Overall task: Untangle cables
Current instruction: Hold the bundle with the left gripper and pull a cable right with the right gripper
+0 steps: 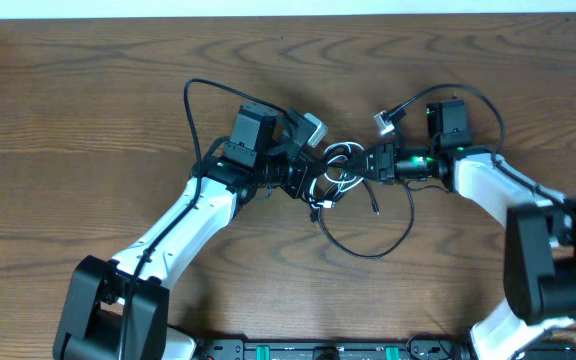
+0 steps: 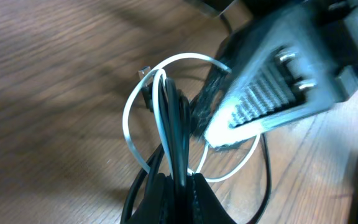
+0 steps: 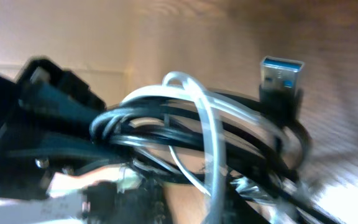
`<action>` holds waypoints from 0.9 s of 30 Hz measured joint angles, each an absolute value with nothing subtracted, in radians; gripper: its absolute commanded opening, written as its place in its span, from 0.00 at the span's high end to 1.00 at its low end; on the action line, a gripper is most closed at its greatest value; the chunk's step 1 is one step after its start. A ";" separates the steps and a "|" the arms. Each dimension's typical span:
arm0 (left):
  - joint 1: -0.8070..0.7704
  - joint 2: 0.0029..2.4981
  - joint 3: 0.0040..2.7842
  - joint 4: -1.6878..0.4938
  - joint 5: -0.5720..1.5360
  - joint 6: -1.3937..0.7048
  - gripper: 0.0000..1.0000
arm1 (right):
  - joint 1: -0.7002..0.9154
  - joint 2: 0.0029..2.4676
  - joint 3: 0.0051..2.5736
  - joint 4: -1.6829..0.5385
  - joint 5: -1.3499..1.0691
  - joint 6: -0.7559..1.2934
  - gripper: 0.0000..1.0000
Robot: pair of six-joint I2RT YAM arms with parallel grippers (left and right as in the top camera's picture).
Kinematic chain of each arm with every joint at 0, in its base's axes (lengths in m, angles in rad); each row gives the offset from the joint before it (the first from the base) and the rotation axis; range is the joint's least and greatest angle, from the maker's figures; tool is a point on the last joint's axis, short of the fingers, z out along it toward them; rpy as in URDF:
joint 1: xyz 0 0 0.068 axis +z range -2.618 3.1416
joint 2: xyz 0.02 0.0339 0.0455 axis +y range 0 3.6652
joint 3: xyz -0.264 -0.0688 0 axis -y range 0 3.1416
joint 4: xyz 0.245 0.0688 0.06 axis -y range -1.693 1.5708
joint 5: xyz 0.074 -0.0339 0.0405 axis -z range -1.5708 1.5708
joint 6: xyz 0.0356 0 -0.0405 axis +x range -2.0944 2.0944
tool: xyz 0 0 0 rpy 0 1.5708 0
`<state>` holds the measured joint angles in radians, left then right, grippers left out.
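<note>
My L gripper (image 2: 178, 186) was clamped on the cables (image 2: 169, 118): black strands + one white, bunched betw. both arms, mid-table (image 1: 88, 120). R gripper (image 1: 366, 162) sat against same bundle; couldn't tell if closed on it, view blurred. One black loop lay on the wood nearer my base. USB plug (image 3: 281, 74) poked out beside bundle.
</note>
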<state>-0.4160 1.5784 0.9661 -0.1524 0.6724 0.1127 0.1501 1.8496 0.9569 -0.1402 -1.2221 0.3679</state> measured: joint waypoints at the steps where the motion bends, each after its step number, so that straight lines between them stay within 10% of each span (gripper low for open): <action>1: -0.416 1.578 0.966 -0.152 0.678 0.114 0.93 | 0.150 1.866 0.955 -0.115 -1.252 0.380 0.99; 15: -0.415 1.578 0.966 -0.344 0.705 0.235 0.92 | 0.021 1.923 0.949 0.830 -1.480 0.811 0.99; 27: -0.415 1.578 0.966 -0.371 0.706 0.266 0.92 | -0.072 1.924 0.949 0.865 -1.296 0.830 0.98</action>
